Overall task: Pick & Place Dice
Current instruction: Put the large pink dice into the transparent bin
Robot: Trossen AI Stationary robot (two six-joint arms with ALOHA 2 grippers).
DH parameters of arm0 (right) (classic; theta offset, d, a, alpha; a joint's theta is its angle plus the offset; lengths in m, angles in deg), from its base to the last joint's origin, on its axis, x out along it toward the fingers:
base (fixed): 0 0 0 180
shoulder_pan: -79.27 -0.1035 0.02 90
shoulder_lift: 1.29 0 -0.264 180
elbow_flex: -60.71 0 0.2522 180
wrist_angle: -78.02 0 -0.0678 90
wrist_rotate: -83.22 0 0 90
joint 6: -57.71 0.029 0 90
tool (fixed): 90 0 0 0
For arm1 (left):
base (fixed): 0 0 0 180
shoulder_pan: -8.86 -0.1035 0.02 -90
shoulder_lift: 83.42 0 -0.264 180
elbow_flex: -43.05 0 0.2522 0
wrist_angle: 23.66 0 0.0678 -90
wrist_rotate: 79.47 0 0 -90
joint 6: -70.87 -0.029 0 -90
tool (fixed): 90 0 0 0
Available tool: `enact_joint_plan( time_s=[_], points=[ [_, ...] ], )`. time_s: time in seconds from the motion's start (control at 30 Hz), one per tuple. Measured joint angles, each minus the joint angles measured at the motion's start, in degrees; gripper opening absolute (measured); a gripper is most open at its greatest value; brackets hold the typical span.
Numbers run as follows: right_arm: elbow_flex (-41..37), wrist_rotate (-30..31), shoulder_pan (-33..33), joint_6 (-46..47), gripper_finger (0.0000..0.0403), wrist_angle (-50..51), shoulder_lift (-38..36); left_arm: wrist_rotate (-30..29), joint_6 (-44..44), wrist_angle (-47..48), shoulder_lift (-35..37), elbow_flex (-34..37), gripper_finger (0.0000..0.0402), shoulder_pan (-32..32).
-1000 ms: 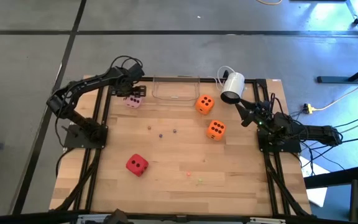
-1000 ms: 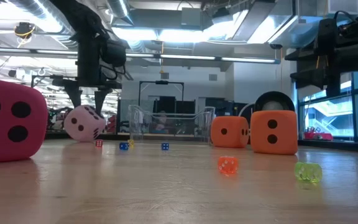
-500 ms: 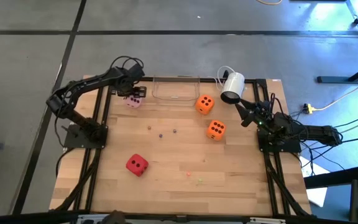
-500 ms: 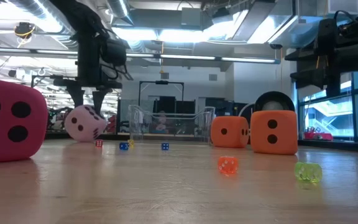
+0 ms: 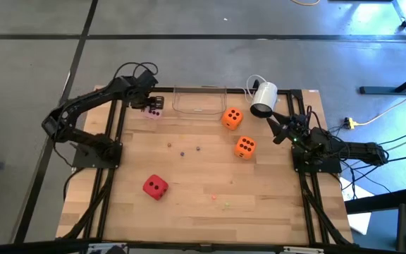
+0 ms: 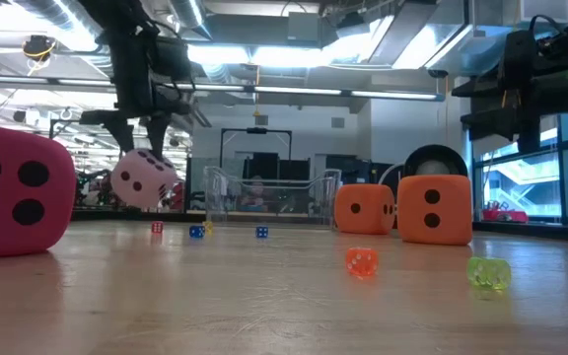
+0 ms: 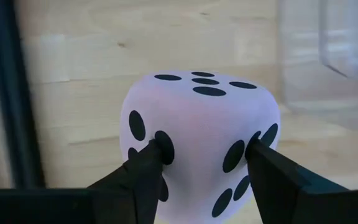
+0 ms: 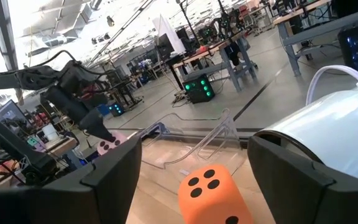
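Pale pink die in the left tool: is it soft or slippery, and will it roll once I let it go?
The pale pink die is likely soft: the left tool fingers seem to dent its sides. It hangs clear of the table on a side pinch alone, so probably light and not slippery. Rounded corners suggest it may tumble when dropped.

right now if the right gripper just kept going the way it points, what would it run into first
Nothing clearly in its way: the open right gripper points level, well above the nearer orange die; the clear plastic container lies beyond it. Depth is hard to judge, so it might pass over that too.
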Motion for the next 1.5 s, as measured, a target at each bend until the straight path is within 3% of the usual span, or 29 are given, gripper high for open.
enact_joint_plan(
  time_s=[0.17,0.33,0.57,0.8,1.0,1.17,1.23,1.4,1.5],
  points=[
    [0.00,0.00,0.02,0.04,0.0294,0.00,0.00,6.22,-0.87,-6.69,3.92,-0.07,0.0191,-0.21],
    [0.00,0.00,0.02,0.06,0.0294,0.00,0.00,11.37,-1.60,-21.71,7.09,-0.13,0.0191,-0.28],
    [0.00,0.00,0.00,0.39,0.0294,0.00,0.00,12.28,-1.30,-34.51,8.69,-0.22,0.0191,-0.01],
    [0.00,0.02,0.16,0.00,0.0294,0.00,0.00,11.92,-3.63,-47.71,1.79,-0.23,0.0191,4.48],
    [0.00,0.02,0.19,0.00,0.0294,0.00,0.00,12.02,0.84,-44.52,-7.04,-0.17,0.0191,5.45],
    [0.00,1.57,0.19,0.36,0.0294,0.00,0.00,12.56,0.50,-51.63,-12.02,-0.20,0.0191,5.77],
    [0.00,2.56,0.19,1.20,0.0293,0.00,0.00,13.34,-3.63,-52.69,-13.20,-0.38,0.0191,5.77],
    [0.00,2.97,0.19,1.75,0.0293,0.04,0.00,11.37,-26.33,-52.26,-14.08,-1.50,0.0186,6.95],
    [0.00,2.93,0.19,3.04,0.0293,0.07,0.00,10.97,-31.70,-49.87,-13.82,-2.38,0.0185,7.26]
  ],
)
